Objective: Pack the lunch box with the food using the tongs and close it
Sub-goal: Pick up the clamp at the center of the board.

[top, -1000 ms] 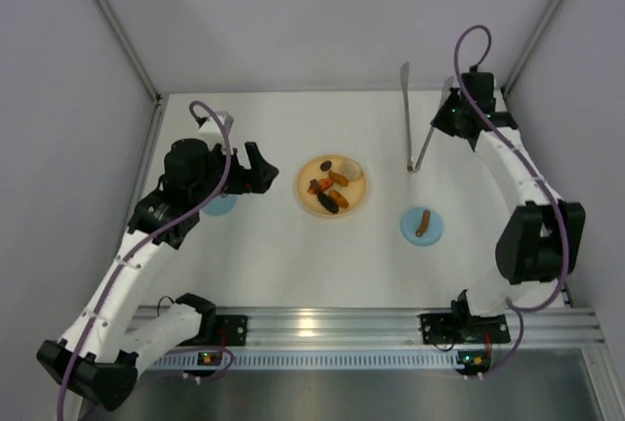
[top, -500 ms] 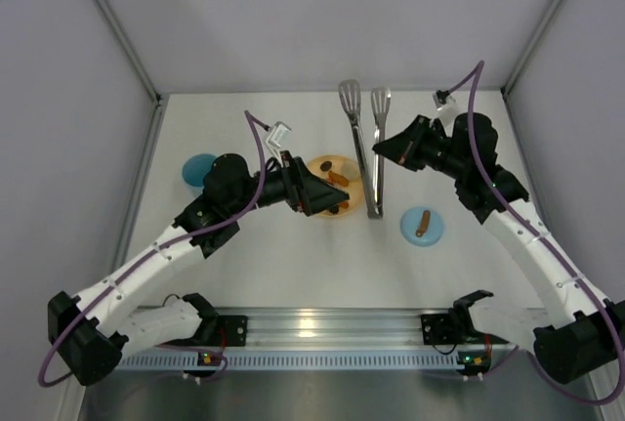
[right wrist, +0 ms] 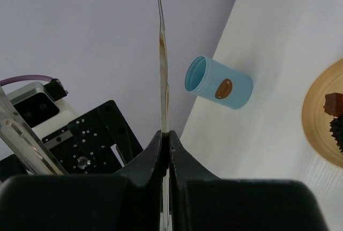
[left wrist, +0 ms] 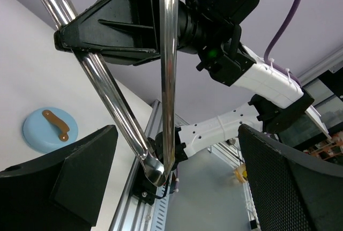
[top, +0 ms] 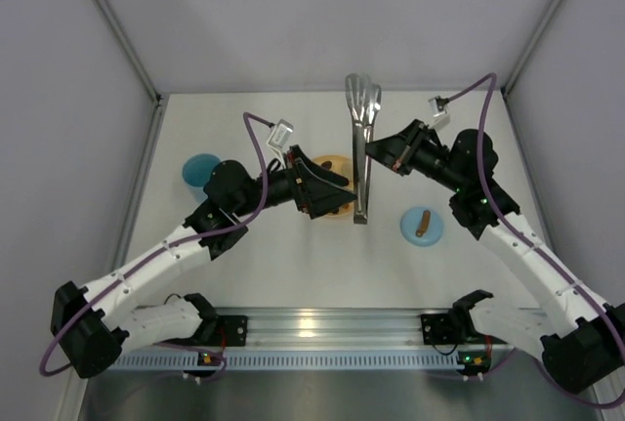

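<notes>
Closest to the bottom of the overhead shot, the blue lid (top: 422, 225) sits flat on the counter (top: 293, 255), lower right of centre. Just up and left of it is the hinge end of the tongs (top: 359, 162). They're up in the air, long axis running straight up the frame, scoops at the top.

The left claw (top: 340, 193) comes in from the left, spread wide and holding nothing, with the tongs just to its right. On its wrist cam the hinge end shows between its fingers, not touching as far as I can tell. It hangs over the orange plate (top: 337, 162) with the food (right wrist: 333, 104).

The lunch box (top: 201, 168) stands lidless at mid left. A bit further up, the right claw (top: 381, 150) is pinched tight on one blade of the tongs from the right. Looks like a handover to me.
</notes>
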